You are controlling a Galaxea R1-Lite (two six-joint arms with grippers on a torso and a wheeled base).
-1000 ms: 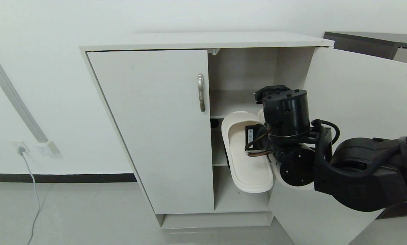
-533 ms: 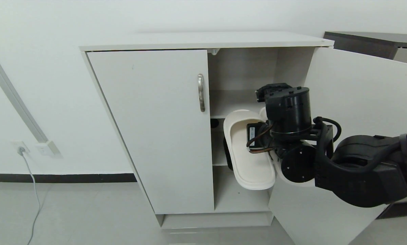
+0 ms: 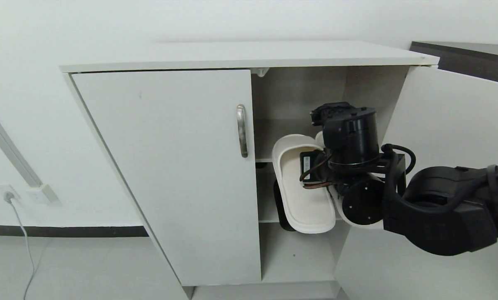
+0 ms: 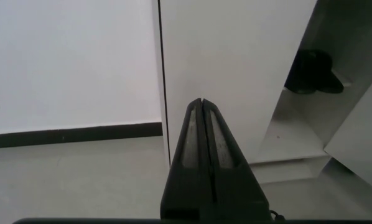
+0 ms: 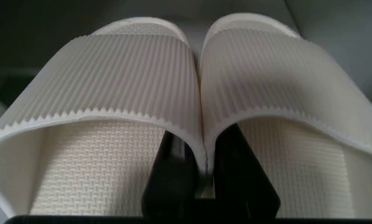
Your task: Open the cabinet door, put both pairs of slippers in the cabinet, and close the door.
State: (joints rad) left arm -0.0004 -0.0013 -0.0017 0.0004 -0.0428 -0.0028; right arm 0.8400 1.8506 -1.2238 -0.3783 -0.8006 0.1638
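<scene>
A pair of white slippers (image 3: 303, 187) is held footbeds-up at the cabinet's open right half, level with the middle shelf. My right gripper (image 5: 201, 163) is shut on the two inner strap edges of the white slippers (image 5: 130, 81), pinched side by side. The right wrist (image 3: 351, 137) hides the fingers in the head view. A black slipper (image 3: 283, 208) sits on the shelf behind the white pair and is the black slipper (image 4: 313, 68) in the left wrist view. My left gripper (image 4: 201, 109) is shut on nothing, low in front of the closed left door (image 4: 229, 62).
The white cabinet (image 3: 249, 52) has its left door (image 3: 170, 166) closed, with a metal handle (image 3: 241, 130), and its right door (image 3: 449, 125) swung wide open. The bottom compartment (image 3: 299, 258) is bare. A wall socket and cable (image 3: 7, 196) are at the far left.
The whole head view has shifted, so the cabinet stands larger and nearer. The right arm has carried the white slippers inward toward the shelves.
</scene>
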